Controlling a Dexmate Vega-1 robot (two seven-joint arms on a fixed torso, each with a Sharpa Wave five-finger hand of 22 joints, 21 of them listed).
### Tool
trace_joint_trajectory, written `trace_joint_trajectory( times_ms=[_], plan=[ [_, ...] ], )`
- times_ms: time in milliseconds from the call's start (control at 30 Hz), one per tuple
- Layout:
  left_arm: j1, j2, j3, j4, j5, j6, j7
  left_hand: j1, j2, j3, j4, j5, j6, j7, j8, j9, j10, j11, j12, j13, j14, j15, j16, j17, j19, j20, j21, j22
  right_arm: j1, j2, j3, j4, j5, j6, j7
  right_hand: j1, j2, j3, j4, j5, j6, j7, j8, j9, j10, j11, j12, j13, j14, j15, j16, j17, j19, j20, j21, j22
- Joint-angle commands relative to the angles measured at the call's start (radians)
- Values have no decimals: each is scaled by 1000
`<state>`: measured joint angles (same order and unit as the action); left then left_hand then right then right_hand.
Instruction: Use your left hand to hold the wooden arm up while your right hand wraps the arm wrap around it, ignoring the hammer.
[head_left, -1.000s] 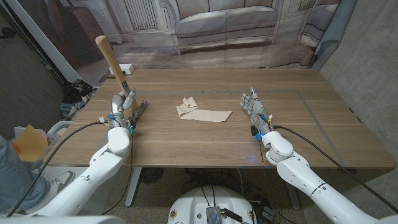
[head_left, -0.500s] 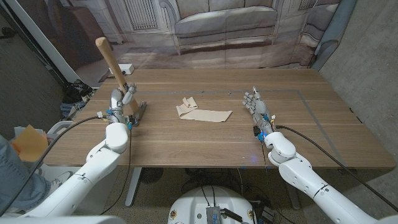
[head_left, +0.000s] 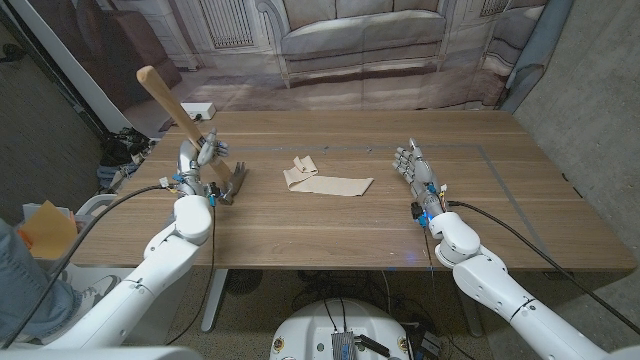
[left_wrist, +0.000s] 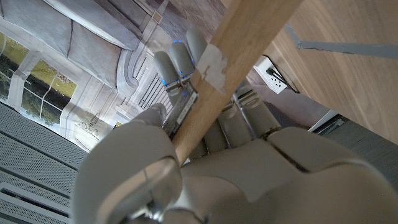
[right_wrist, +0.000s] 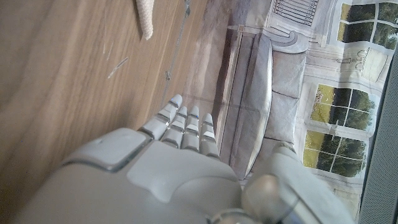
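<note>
My left hand (head_left: 197, 163) grips the wooden handle (head_left: 170, 101) of what looks like a hammer, near the table's left edge. The handle slants up and to the left, and its dark metal head (head_left: 232, 184) sits low by the tabletop. In the left wrist view my fingers (left_wrist: 180, 59) curl around the handle (left_wrist: 230, 68). The beige arm wrap (head_left: 325, 181) lies loose mid-table, apart from both hands, and its end shows in the right wrist view (right_wrist: 146, 15). My right hand (head_left: 413, 174) stands to the right of the wrap, fingers straight and apart (right_wrist: 183, 127), holding nothing.
A white box (head_left: 203, 108) lies just past the table's far left edge (head_left: 300, 112). A person's leg in jeans (head_left: 25, 280) and an orange object (head_left: 45, 226) are at the far left, beside the table. A printed sofa backdrop hangs behind.
The hammer handle has tipped further to the left and its metal head has swung out to the right. My right hand has drifted slightly to the right; the wrap has not moved.
</note>
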<state>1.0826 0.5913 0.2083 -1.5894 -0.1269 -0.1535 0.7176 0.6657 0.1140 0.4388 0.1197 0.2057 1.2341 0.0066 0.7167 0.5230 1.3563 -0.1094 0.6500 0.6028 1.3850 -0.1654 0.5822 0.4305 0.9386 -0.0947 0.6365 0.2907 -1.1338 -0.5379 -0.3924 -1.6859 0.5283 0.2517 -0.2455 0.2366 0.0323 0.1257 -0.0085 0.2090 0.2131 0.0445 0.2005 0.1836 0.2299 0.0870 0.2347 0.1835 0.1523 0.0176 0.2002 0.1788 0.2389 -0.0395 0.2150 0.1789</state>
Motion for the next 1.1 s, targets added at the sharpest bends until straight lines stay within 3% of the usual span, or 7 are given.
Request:
trace_joint_trajectory(
  times_ms=[33, 167, 300, 533, 667, 833, 1100],
  plan=[
    [-7, -46, 8, -10, 62, 55, 102, 19, -78, -6, -14, 0, 79, -20, 112, 108, 62, -19, 144, 148, 45, -16, 207, 166, 87, -39, 135, 118, -10, -15, 9, -24, -3, -17, -6, 14, 4, 1, -5, -2, 9, -3, 7, 4, 8, -1, 5, 3, 13, 2, 7, 5, 5, -16, 10, 5],
    [-13, -55, 12, -4, 85, 53, 131, 6, -105, 9, 7, 2, 136, -34, 215, 193, 68, -25, 399, 303, 39, -28, 491, 395, 126, -61, 283, 254, -10, -20, 9, -24, -7, -15, -1, 16, 4, 1, -7, -2, 10, -4, 7, 4, 10, -2, 5, 3, 14, 2, 6, 5, 5, -15, 9, 5],
    [-17, -54, 15, -9, 102, 57, 141, 0, -102, 27, 18, 1, 136, -34, 266, 241, 69, -12, 465, 310, 38, -29, 595, 492, 148, -72, 355, 317, -14, -25, 11, -32, -10, -18, -4, 17, 5, 2, -8, -2, 11, -4, 7, 4, 11, -2, 4, 3, 15, 2, 6, 5, 5, -15, 8, 5],
    [-31, -57, 23, -4, 148, 28, 172, -11, -80, 61, 31, -4, 137, -34, 332, 299, 69, 7, 546, 315, 38, -23, 716, 605, 202, -84, 464, 415, -26, -37, 18, -49, -25, -15, -12, 22, 7, 3, -11, -3, 13, -4, 6, 4, 14, -3, 4, 3, 22, 0, 6, 5, 15, -16, 11, 5],
    [-35, -61, 22, -8, 158, 14, 176, -20, -65, 92, 35, -10, 136, -41, 347, 287, 64, 7, 588, 294, 25, -21, 732, 612, 199, -92, 570, 555, -38, -42, 25, -64, -31, -19, -26, 24, 8, 4, -12, -3, 14, -4, 6, 4, 15, -2, 4, 3, 28, -2, 7, 5, 18, -15, 11, 5],
    [-37, -64, 18, -14, 159, 14, 173, -30, -60, 118, 39, -14, 128, -31, 374, 303, 60, 9, 608, 278, 30, -22, 757, 633, 189, -97, 606, 602, -52, -69, 27, -103, -82, -69, -75, 34, 17, 10, -16, -3, 17, -5, 6, 4, 19, -2, 4, 3, 35, -3, 7, 5, 26, -12, 12, 5],
    [-39, -57, 10, -21, 143, 7, 142, -53, -69, 167, 37, -19, 125, -37, 393, 270, 46, 6, 647, 280, 22, -23, 770, 644, 182, -96, 607, 569, -87, -144, 9, -236, -335, -254, -256, 182, 80, 84, -100, -15, 72, -30, 19, 5, 53, -6, 5, 3, 73, -14, 0, 1, 62, -12, 11, 5]
  ],
)
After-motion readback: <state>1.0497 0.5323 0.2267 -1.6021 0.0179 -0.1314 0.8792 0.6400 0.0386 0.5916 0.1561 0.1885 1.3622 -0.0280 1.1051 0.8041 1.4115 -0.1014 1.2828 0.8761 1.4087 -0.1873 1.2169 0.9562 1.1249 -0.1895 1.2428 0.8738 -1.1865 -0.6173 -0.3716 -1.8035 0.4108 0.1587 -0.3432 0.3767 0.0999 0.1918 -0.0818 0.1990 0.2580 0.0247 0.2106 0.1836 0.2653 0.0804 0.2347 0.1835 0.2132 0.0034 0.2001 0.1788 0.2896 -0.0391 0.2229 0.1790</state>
